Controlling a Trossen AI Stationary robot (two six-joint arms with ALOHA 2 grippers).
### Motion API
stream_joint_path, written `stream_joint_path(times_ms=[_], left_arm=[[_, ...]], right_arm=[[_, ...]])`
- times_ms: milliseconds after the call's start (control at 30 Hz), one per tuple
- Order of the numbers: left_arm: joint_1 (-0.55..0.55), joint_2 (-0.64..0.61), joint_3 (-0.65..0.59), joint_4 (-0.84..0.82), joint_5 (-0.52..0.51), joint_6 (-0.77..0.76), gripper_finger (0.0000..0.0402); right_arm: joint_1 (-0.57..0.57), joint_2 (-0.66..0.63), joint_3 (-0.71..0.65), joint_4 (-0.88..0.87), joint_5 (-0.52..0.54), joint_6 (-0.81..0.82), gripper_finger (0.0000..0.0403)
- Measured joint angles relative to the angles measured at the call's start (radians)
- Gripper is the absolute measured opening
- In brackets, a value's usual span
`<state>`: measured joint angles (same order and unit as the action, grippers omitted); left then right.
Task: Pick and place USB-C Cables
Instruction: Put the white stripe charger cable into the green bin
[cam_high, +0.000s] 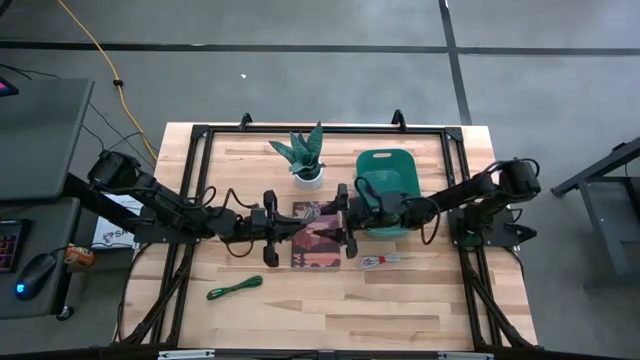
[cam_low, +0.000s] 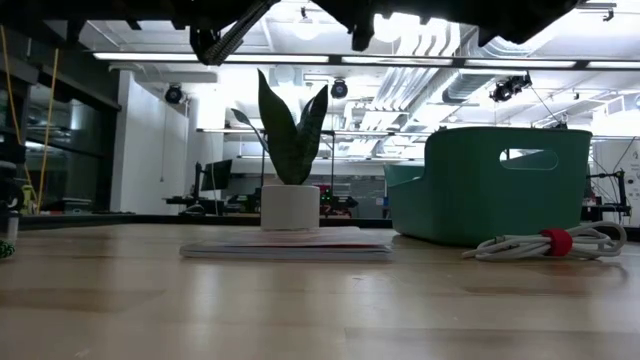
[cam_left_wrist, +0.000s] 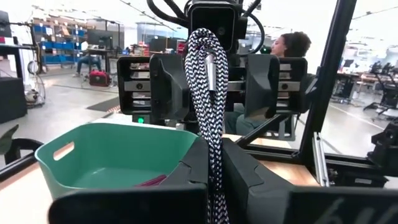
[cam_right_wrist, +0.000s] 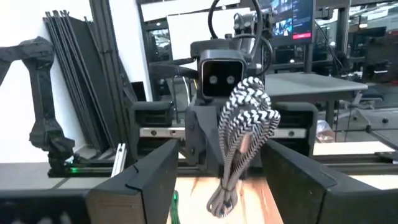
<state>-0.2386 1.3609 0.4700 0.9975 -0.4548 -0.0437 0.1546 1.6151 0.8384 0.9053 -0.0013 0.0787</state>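
The left gripper pinches a braided cable above the book, beside the green bin. The right gripper faces it, spread. The cable looks light and floppy (best gripped mid-coil).

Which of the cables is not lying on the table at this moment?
The black-and-white braided cable, held by the left gripper in the air; the green cable and white cable lie on the table.
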Motion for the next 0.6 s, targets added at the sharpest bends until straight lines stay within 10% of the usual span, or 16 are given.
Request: stream_joint_path(times_ms=[600], left_arm=[[0.001,0.086,0.035,0.077,0.059,-0.030,0.0000]], right_arm=[[0.026,0.006,0.008,0.021,0.151,-0.015,0.0220]])
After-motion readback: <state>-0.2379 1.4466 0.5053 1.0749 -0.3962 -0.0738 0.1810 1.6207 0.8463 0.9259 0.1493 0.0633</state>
